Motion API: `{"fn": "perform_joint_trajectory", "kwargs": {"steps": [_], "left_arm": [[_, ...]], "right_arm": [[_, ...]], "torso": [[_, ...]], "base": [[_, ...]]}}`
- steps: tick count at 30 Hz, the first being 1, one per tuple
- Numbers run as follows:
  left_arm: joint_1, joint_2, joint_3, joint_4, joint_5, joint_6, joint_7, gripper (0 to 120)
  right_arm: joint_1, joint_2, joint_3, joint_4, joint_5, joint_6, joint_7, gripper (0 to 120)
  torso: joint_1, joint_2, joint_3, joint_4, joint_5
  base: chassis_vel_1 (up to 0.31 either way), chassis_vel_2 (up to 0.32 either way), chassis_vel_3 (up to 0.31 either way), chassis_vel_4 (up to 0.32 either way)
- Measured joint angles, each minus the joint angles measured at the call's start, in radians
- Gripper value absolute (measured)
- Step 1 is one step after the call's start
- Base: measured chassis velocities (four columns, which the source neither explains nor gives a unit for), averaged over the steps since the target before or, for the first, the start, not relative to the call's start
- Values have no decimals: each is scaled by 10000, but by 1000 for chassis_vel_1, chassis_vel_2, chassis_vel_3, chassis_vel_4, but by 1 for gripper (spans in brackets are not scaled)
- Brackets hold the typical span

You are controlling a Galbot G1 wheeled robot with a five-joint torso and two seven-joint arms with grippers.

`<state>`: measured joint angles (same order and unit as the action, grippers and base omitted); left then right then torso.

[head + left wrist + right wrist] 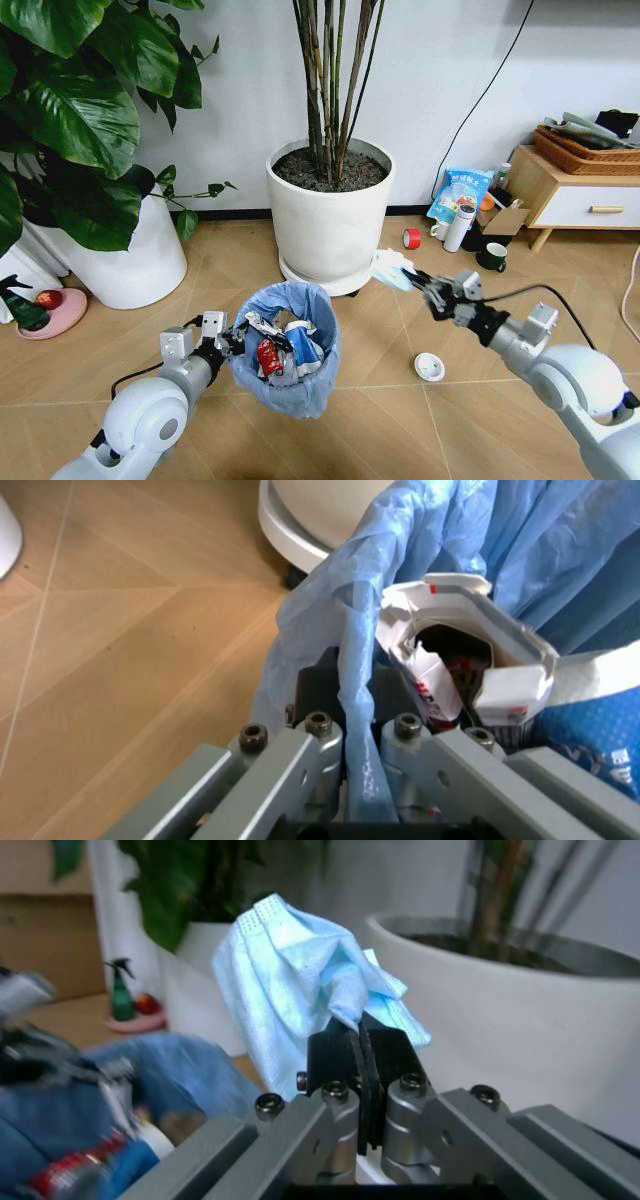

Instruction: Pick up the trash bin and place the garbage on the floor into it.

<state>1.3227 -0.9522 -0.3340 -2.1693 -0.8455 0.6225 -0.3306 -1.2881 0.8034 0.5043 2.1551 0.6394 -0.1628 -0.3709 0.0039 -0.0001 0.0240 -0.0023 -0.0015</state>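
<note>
Trash bin (288, 350), blue-lined and part full, hangs off the floor by its rim, pinched in my left gripper (226, 343). My right gripper (424, 288) is clamped on the face mask (393, 268), held beside the bin. Step in hand: depositing. Next, carry the mask over the opening. White lid (429, 367) remains on the floor.

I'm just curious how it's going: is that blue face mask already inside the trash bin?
No, the right gripper holds the face mask in the air beside the trash bin.
</note>
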Motion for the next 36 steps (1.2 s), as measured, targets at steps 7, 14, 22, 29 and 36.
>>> {"fn": "perform_joint_trajectory", "kwargs": {"steps": [7,14,22,29,36], "left_arm": [[-338,318,181,41,-286,102,-127,0],[-551,547,405,158,-365,188,-183,0],[-1107,660,887,437,-514,261,-310,0],[-1384,637,966,579,-620,263,-321,0],[-1442,561,941,669,-655,263,-302,0]], "right_arm": [[1555,-473,-1410,189,484,-556,99,0],[2162,-869,-2440,186,640,-724,8,0],[3211,-1028,-4030,-34,872,-993,-239,0],[4007,-738,-5135,-488,902,-1366,-368,11],[4603,-340,-5913,-1180,922,-1379,-365,38]], "torso": [[0,0,0,2,8],[0,0,0,0,8],[0,0,0,0,4],[0,0,0,0,6],[0,0,0,0,7]], "base": [[0,0,0,0],[0,0,0,0],[0,0,0,0],[0,0,0,0],[0,0,0,0]]}}
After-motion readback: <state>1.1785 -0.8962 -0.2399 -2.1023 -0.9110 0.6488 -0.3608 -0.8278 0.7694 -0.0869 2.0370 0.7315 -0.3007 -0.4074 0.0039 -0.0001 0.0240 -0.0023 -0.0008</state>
